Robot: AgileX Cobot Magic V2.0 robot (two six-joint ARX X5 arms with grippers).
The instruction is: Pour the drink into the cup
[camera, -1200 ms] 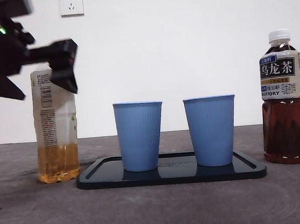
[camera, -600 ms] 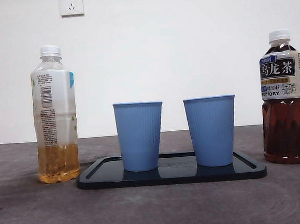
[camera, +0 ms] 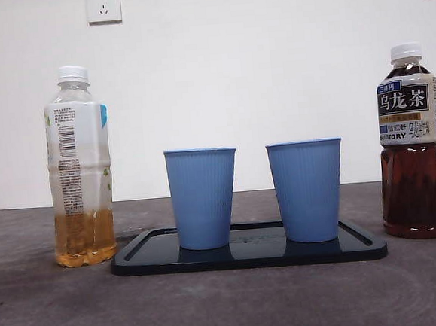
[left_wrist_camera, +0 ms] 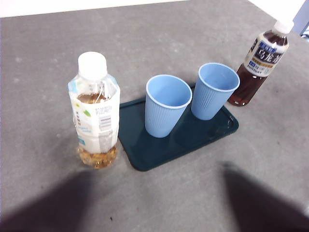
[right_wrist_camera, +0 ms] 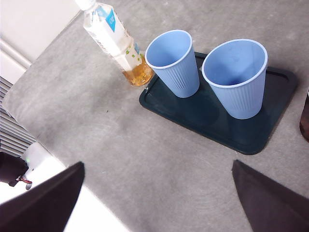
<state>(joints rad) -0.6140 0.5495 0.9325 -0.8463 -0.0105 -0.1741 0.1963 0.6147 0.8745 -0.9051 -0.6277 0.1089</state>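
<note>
Two blue ribbed cups stand upright and side by side on a dark tray. Left of the tray stands a capped bottle of pale yellow drink, about a quarter full. Right of the tray stands a capped bottle of dark tea. Neither gripper shows in the front view. My left gripper hangs open, high above the table, looking down on the pale bottle and the cups. The right gripper is open too, high over the table's front, holding nothing.
Wall sockets sit on the white wall behind. In the right wrist view the table's edge runs past the pale bottle, and the dark bottle shows only at the picture's border.
The arm that was at the pale bottle's neck has let go and pulled away up and to the left, out of the front view. The bottle stays standing, capped.
</note>
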